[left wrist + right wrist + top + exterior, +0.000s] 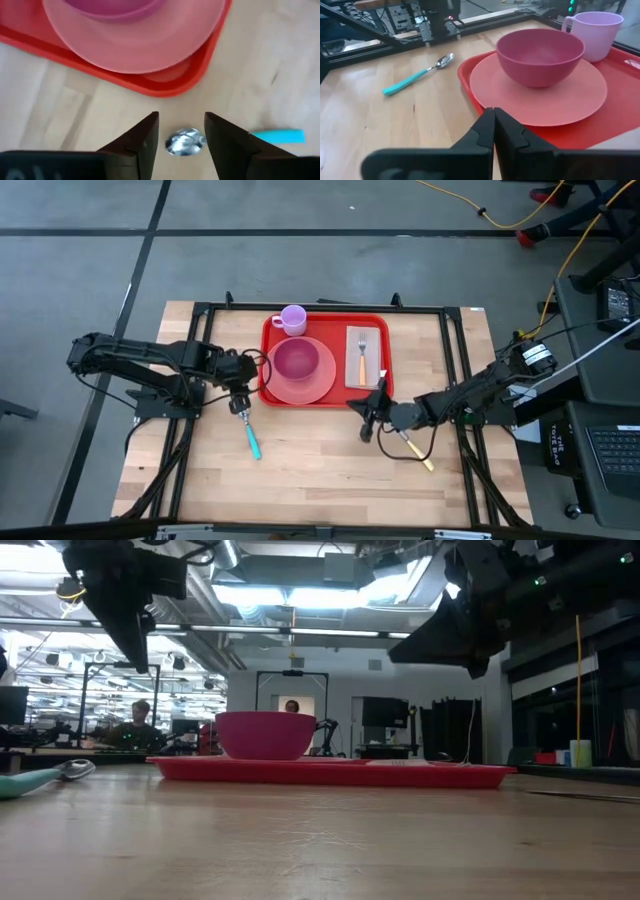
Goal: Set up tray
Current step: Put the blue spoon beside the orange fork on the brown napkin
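Observation:
The red tray (pixel 378 395) lies at the table's far middle. It carries a pink plate (pixel 310 387) with a magenta bowl (pixel 297 360), a lilac mug (pixel 292 319) and a napkin with an orange-handled fork (pixel 362 358). A spoon with a teal handle (pixel 251 434) lies flat on the wood just left of the tray's near left corner. My left gripper (pixel 181 131) hangs open above the spoon's metal bowl (pixel 184 142), pointing steeply down, clear of it. My right gripper (pixel 494 127) is shut, empty, raised over the tray's near right corner (pixel 374 408).
A yellow-handled utensil (pixel 418 456) lies on the wood under my right arm, near the table's right side. The near half of the table (pixel 320 480) is mostly bare wood. A black frame (pixel 330 306) runs along the far and side edges. People sit in the room beyond.

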You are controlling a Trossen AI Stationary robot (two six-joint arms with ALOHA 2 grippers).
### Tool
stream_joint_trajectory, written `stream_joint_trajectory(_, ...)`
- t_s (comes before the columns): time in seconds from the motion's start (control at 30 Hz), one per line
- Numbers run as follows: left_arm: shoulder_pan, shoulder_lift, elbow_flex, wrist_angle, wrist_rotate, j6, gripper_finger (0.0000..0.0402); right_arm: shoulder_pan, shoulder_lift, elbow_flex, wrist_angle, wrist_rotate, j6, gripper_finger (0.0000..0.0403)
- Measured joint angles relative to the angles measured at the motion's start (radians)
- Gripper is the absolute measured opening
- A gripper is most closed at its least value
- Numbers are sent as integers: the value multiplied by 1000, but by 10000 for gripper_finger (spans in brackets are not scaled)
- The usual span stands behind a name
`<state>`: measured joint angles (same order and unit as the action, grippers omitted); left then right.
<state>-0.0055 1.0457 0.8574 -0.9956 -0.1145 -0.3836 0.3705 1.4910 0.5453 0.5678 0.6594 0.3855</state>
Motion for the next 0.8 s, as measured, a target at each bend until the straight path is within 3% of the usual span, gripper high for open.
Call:
stream_joint_trajectory(0.27,3,6,0,0,60,-100,149,-8,0,0,0,0,-1,8)
stream_joint_trajectory(0.47,67,28,0,-18,131,-152,155,-25,0,0,4,0,-5,8)
stream_joint_trajectory(0.8,228,153,0,-133,225,3,157,-55,0,1,3,-51,-24,8)
